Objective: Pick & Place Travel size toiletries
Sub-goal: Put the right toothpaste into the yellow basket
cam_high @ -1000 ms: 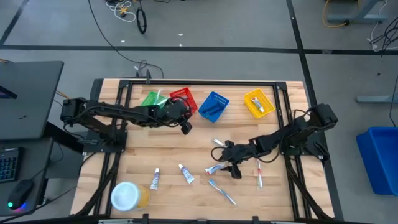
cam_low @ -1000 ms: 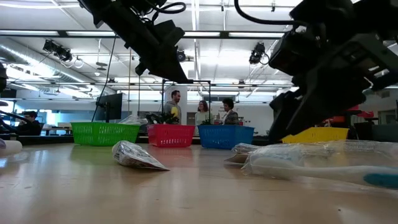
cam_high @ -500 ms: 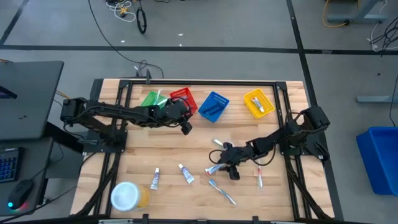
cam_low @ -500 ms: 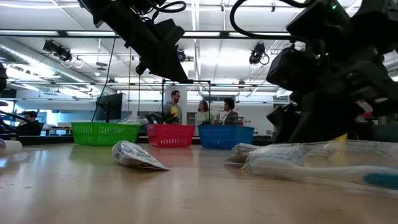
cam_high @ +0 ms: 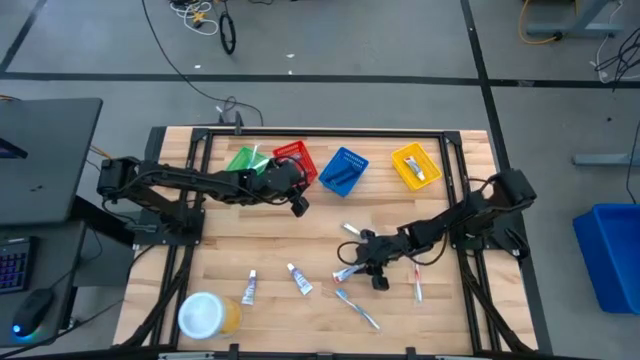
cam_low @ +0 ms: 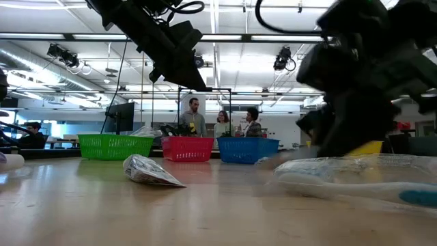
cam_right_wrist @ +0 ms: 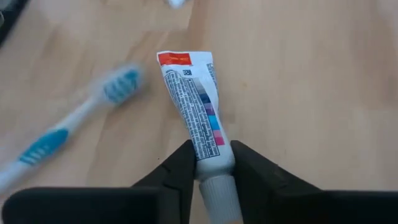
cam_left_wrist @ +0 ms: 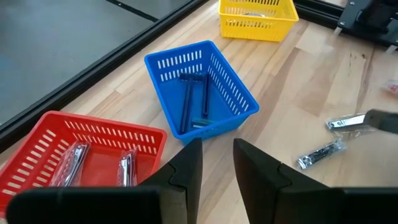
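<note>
Four baskets stand in a row along the far side of the table (cam_high: 230,235): one green basket (cam_high: 243,159), one red basket (cam_high: 295,160), one blue basket (cam_high: 343,170) and one yellow basket (cam_high: 415,165). In the left wrist view the blue one holds two dark razors (cam_left_wrist: 194,99), and the red one holds two wrapped metal items. Three toothpaste tubes lie on the wood: one (cam_high: 248,288) beside the yellow jar (cam_high: 207,315), one (cam_high: 299,279) a little to its right, and a third tube (cam_right_wrist: 198,118) pinched near its cap end between the right gripper (cam_high: 362,264)'s fingers (cam_right_wrist: 177,171), out near the table's middle. Two toothbrushes show: a blue toothbrush (cam_high: 357,308) just below that gripper and a red toothbrush (cam_high: 417,279) to its right. Two wrapped metal clippers (cam_left_wrist: 336,137) lie between the grippers.

The left gripper (cam_high: 298,204) hangs above the table by the red basket, its fingers a narrow gap apart and holding nothing.

Against half a second ago, the right arm's wrist has shifted slightly and its fingers have closed on the tube, blurring in the low view; the left arm and the loose items lie as before.
</note>
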`<control>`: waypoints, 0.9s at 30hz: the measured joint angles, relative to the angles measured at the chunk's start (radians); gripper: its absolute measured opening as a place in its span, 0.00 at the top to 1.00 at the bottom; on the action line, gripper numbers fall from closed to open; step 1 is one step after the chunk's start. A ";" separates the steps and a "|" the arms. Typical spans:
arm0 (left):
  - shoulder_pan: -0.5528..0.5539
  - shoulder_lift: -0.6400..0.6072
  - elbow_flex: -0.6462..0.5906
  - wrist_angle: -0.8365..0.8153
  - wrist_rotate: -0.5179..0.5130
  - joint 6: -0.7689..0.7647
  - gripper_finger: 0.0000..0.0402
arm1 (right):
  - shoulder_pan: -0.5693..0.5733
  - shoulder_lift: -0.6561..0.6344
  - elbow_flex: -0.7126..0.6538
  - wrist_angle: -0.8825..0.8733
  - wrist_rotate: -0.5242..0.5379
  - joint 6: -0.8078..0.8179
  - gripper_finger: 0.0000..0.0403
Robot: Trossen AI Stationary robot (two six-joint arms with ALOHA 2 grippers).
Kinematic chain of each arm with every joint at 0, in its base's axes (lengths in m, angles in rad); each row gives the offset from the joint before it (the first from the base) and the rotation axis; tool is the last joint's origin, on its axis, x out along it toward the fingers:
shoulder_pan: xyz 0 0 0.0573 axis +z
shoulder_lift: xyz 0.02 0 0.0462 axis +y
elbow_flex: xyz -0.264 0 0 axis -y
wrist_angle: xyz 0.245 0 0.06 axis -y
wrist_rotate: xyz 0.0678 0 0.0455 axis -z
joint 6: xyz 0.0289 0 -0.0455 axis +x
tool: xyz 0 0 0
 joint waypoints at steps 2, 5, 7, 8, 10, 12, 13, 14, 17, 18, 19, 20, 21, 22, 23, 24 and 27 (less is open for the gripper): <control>0.000 0.000 0.000 -0.001 0.000 0.000 0.75 | -0.002 -0.047 0.014 -0.051 0.008 -0.012 0.75; 0.000 0.000 0.000 -0.001 0.000 0.005 0.75 | -0.013 -0.140 0.041 -0.179 0.009 -0.025 0.75; 0.000 0.000 -0.001 0.002 0.000 0.013 0.75 | -0.028 -0.219 0.063 -0.276 0.021 -0.032 0.76; 0.000 0.000 -0.001 0.001 0.000 0.017 0.75 | -0.037 -0.261 0.074 -0.320 0.045 -0.043 0.76; 0.000 0.000 -0.001 0.000 0.000 0.022 0.75 | -0.050 -0.354 0.093 -0.426 0.113 -0.075 0.77; 0.000 0.000 -0.001 -0.001 0.000 0.024 0.75 | -0.064 -0.442 0.114 -0.527 0.196 -0.119 0.77; 0.000 0.000 -0.001 0.000 0.000 0.024 0.75 | -0.072 -0.486 0.121 -0.572 0.251 -0.134 0.76; 0.000 0.000 -0.001 0.000 0.000 0.024 0.75 | -0.083 -0.530 0.126 -0.620 0.322 -0.137 0.75; 0.000 0.000 -0.001 0.001 0.000 0.030 0.75 | -0.136 -0.617 0.126 -0.756 0.624 -0.059 0.73; 0.000 0.000 -0.001 0.002 0.000 0.037 0.75 | -0.157 -0.635 0.124 -0.807 0.714 -0.012 0.73; 0.000 0.000 -0.001 0.000 0.000 0.043 0.75 | -0.182 -0.650 0.119 -0.850 0.780 0.036 0.74; 0.000 0.000 -0.001 0.000 0.000 0.047 0.75 | -0.211 -0.661 0.110 -0.884 0.830 0.083 0.74; 0.000 0.000 -0.001 0.001 0.000 0.048 0.75 | -0.242 -0.669 0.095 -0.910 0.866 0.133 0.75; 0.000 0.000 -0.001 0.001 0.000 0.048 0.75 | -0.274 -0.670 0.080 -0.927 0.887 0.184 0.75; 0.000 0.000 -0.001 0.001 0.000 0.047 0.75 | -0.310 -0.669 0.064 -0.932 0.893 0.227 0.76; 0.000 0.000 -0.001 0.002 0.000 0.047 0.75 | -0.345 -0.669 0.049 -0.934 0.893 0.257 0.76; 0.000 0.000 -0.001 0.003 0.000 0.047 0.75 | -0.443 -0.660 -0.003 -0.904 0.872 0.291 0.76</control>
